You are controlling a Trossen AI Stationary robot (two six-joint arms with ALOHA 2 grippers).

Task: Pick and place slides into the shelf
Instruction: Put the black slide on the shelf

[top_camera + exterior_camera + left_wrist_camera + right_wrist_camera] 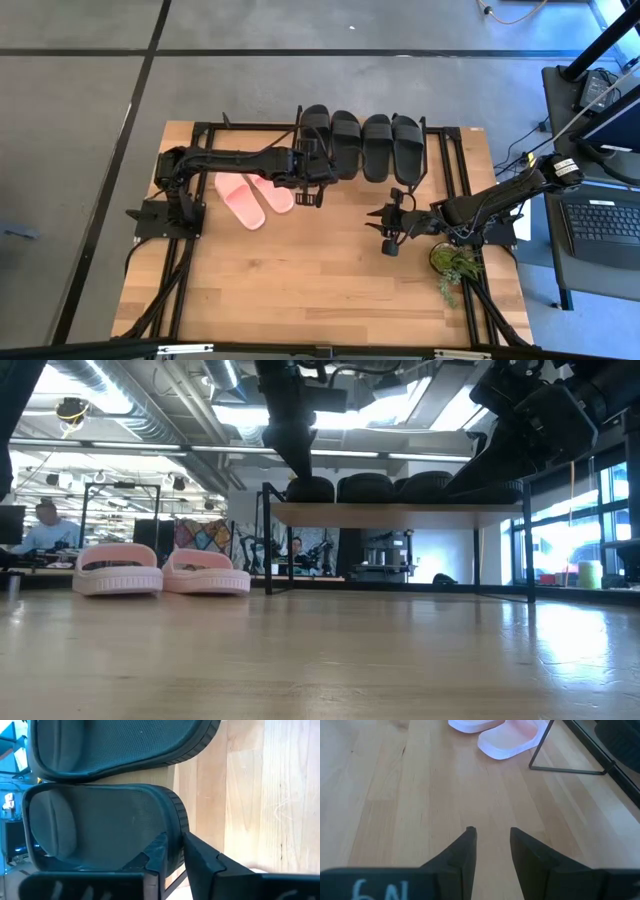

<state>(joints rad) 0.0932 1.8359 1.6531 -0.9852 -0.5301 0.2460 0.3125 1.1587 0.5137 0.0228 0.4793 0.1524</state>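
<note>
High view shows four black slides (354,146) side by side on the shelf (446,150) at twelve o'clock on the counter (320,290). The pink pair (254,199) lies on the counter at about ten o'clock, just beside the shelf's frame. The left claw (312,192) sits at the near end of the leftmost black slide (100,827); in the left wrist view its fingers (156,851) pinch that slide's edge. The right claw (386,222) hovers over bare counter at three o'clock, its fingers (465,851) standing apart with nothing between them. A small potted plant (455,266) stands at four o'clock.
</note>
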